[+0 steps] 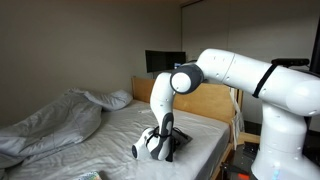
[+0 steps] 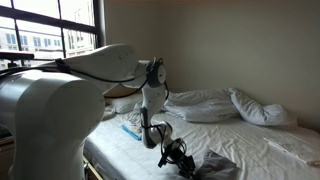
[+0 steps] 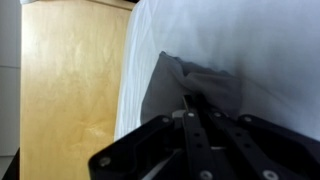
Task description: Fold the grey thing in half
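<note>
The grey thing is a dark grey cloth (image 3: 195, 82) lying bunched on the white bedsheet near the bed's edge. It shows in both exterior views (image 1: 181, 141) (image 2: 218, 166). My gripper (image 3: 191, 101) is down at the cloth, with its two fingers pressed together on the cloth's near edge. In both exterior views the gripper (image 1: 167, 143) (image 2: 176, 156) sits low on the mattress at the cloth. The pinched part of the cloth is hidden by the fingers.
A crumpled white duvet (image 1: 55, 122) (image 2: 215, 103) and a pillow (image 1: 112, 99) lie further along the bed. A wooden bed panel (image 3: 70, 90) (image 1: 205, 100) runs beside the mattress edge. A blue item (image 2: 130, 130) lies on the sheet near the arm.
</note>
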You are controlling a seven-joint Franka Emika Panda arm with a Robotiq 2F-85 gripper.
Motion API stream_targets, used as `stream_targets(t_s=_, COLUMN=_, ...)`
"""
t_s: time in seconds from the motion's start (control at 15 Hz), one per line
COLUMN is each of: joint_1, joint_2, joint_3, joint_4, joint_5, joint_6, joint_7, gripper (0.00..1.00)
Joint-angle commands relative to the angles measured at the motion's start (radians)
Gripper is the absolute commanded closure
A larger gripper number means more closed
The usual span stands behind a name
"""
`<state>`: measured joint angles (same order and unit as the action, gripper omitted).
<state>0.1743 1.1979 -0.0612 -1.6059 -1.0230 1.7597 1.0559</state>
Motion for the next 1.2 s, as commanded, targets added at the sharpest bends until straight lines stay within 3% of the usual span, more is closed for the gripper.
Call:
stream_targets(t_s=0.0, joint_1=-0.071, joint_2=-0.069, joint_3=-0.072, joint_4=-0.154, joint_5=-0.058, joint_6=0.076, joint_7=0.004, gripper=0.91)
stream_targets(t_s=0.07, joint_1=-0.056, joint_2=-0.045, joint_3=-0.080, joint_4=-0.111, joint_5=-0.057, joint_6=0.041, joint_7=-0.007, gripper=0.91)
stream_targets(t_s=0.67, joint_1=-0.109, joint_2=-0.048, joint_3=-0.096, joint_4=-0.115, joint_5=-0.157, joint_6=0.078, joint_7=0.023, gripper=0.91)
stream_targets(t_s=1.13, joint_1=-0.113, joint_2=-0.306, joint_3=-0.032, joint_4=-0.326, joint_5=-0.236, joint_6=0.325, joint_7=0.043, gripper=0.91)
